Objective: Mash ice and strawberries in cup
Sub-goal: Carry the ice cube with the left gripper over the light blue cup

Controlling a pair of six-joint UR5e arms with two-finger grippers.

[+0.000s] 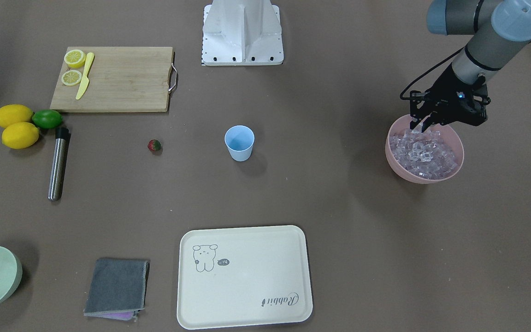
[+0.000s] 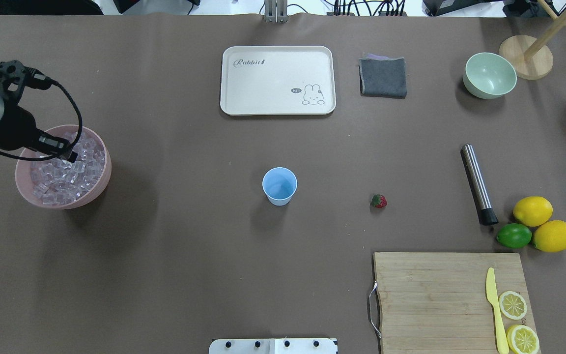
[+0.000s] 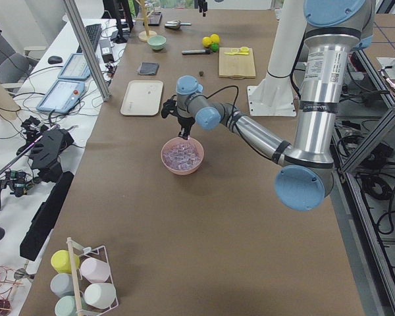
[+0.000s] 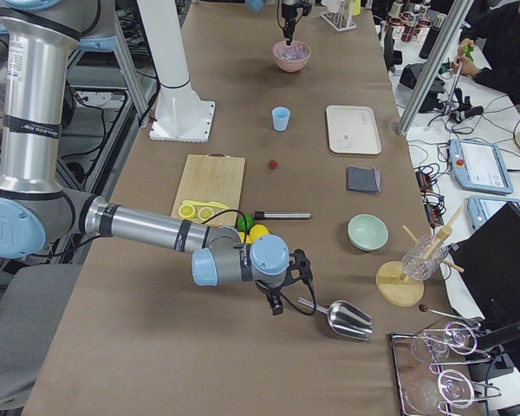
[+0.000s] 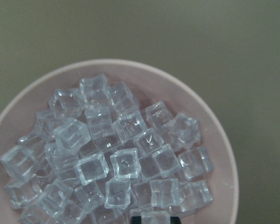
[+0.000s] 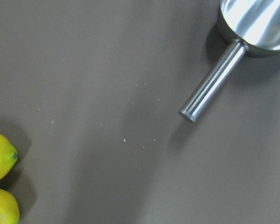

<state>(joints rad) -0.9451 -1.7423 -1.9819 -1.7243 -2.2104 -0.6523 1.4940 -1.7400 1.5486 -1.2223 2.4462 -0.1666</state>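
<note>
The left arm point(image 1: 482, 50) reaches outward with its wrist pitched down; the left end effector point(image 1: 421, 124) points downward, fingers point(image 1: 414, 121) slightly parted. The right arm point(image 4: 147, 227) lies low and near-horizontal; the right end effector point(image 4: 276, 305) points downward, finger spacing indiscernible.

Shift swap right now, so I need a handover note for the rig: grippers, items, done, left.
Left gripper: fingertips down at the ice in the pink bowl; it grips a cube.
Right gripper: low by the metal scoop; open or shut unclear.
Cup: upright, empty, mid-table. Strawberry: on the table, apart from it.
Done: nothing in the cup.
Left: ice in, strawberry in, mash. The steel rod lies untouched.
</note>
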